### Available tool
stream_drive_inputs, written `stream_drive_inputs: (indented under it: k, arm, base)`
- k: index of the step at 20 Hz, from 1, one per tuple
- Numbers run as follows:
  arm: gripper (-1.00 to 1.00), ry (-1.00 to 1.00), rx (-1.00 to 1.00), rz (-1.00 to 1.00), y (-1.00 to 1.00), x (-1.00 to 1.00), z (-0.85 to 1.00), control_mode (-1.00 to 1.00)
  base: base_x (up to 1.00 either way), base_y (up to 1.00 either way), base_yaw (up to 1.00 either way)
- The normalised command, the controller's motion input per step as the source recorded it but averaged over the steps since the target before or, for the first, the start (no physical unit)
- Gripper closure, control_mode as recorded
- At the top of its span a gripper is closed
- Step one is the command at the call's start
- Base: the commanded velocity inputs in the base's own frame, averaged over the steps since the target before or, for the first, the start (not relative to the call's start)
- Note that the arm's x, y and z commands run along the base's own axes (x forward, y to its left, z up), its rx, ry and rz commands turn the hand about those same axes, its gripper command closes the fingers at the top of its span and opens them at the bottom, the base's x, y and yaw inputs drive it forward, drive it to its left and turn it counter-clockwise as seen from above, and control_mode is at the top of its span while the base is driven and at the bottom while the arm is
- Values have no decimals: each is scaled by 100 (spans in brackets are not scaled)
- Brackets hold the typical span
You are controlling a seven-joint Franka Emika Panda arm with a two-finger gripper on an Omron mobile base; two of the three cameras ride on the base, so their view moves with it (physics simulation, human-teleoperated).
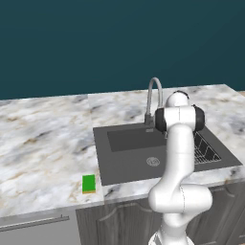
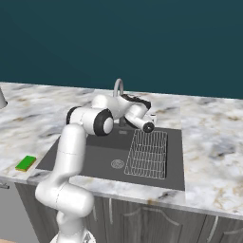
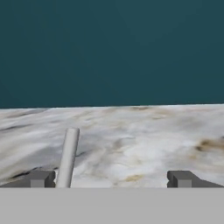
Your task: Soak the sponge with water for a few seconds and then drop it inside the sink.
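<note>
The sponge (image 1: 88,183) (image 2: 26,163), a small green block with an orange edge, lies flat on the marble counter just left of the sink (image 1: 124,162) (image 2: 99,161), near the front edge. My gripper (image 3: 113,178) is open and empty, its fingertips (image 3: 41,178) far apart. It is held level above the back of the sink and faces the back wall. The grey faucet (image 1: 154,91) (image 2: 117,85) (image 3: 68,157) pipe rises just inside the left fingertip. The sponge lies far from the gripper. The water is out of view.
A round metal drain (image 1: 152,161) (image 2: 117,164) sits in the basin floor. A wire mesh rack (image 2: 147,154) (image 1: 206,153) fills the sink's right part. Marble counter (image 1: 43,139) spreads to both sides, with a teal wall behind. Cabinet fronts run below the counter edge.
</note>
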Motion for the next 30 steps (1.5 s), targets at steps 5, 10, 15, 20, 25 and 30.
stream_drive_inputs:
  k: [5, 10, 15, 20, 25, 30]
  arm:
    - [-100, 0, 0, -5, 0, 54, -1, -100]
    - [-100, 1, 0, -5, 0, 28, -8, -100]
    - [-100, 2, 0, -5, -4, 19, -8, -100]
    - [-100, 4, 0, -5, -12, 14, -7, -100]
    - [-100, 3, 0, -5, -14, 4, -13, -100]
    - [-100, 1, 0, -6, -22, 0, -22, -100]
  base:
    - [0, 0, 0]
    - [0, 0, 0]
    - [0, 0, 0]
    - [0, 0, 0]
    - [0, 0, 0]
    - [0, 0, 0]
